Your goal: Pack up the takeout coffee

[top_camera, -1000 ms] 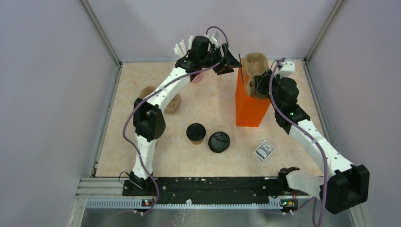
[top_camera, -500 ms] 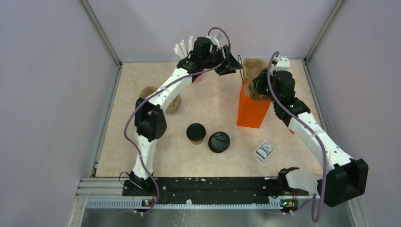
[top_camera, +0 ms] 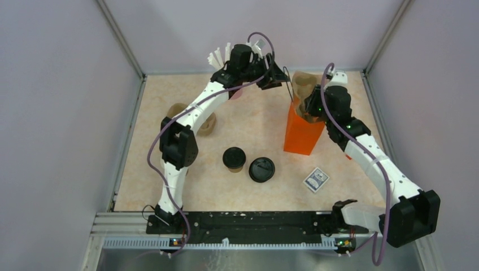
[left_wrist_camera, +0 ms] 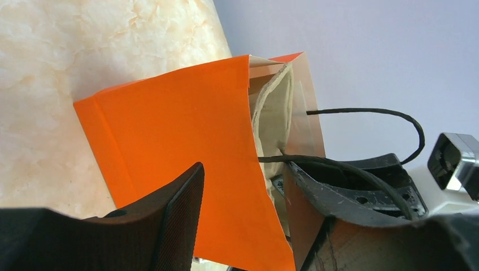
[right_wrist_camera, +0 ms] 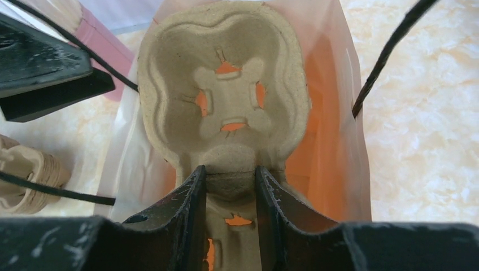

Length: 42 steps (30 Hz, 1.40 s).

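Right gripper (right_wrist_camera: 230, 172) clamped on pulp carrier (right_wrist_camera: 169, 73) inside orange bag (right_wrist_camera: 333, 147); left gripper (left_wrist_camera: 243, 175), jaws apart, beside bag's rim; takeout coffee (top_camera: 234, 158) well apart from both

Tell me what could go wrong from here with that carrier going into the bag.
The cup carrier in the right gripper nearly fills the orange bag's mouth, so it may jam on the rim or crumple the paper. The left gripper is only beside the bag's wall with jaws apart, so a downward push could tip the bag. The handle cord lies over one of its fingers and might snag when that arm pulls away.
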{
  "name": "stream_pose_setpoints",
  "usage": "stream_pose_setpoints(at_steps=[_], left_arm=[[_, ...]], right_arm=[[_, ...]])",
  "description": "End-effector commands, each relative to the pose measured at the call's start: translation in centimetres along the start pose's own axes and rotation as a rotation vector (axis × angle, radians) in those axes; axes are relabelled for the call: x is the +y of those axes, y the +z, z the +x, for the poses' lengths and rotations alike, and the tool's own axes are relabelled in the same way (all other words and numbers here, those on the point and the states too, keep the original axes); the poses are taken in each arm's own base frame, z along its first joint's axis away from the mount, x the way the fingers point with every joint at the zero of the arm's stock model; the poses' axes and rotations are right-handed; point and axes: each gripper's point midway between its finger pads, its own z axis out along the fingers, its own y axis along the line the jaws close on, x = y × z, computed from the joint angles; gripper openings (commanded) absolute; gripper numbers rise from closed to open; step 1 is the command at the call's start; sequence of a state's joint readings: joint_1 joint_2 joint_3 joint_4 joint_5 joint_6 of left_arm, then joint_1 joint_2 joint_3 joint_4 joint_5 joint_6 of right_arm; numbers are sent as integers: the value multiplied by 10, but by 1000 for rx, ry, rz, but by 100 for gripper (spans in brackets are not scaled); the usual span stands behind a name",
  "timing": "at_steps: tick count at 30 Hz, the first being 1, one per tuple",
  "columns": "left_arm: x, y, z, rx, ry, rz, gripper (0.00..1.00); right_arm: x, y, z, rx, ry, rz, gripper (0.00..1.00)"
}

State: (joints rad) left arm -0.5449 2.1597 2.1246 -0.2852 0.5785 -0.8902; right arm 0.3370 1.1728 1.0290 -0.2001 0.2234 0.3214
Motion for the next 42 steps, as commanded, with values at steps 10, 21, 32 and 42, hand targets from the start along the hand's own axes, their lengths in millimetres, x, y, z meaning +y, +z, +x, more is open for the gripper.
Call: stream_pose_setpoints(at_steps=[10,21,32,42], left_arm=[[-63,-35,-14,-75,57,167,62],[-55,-37,-8,-67,86,135,61],[-49,-42,-9,-74,134,89,62],[-45,-67,-4,-63,210,-26,72]], right_arm=[[-11,-8,4,30,85,67,32],[-23,-15,60,232,114,126,24],[5,-25,-1,133,129,20,42],[34,-78,-97,-10,160,-93,53]])
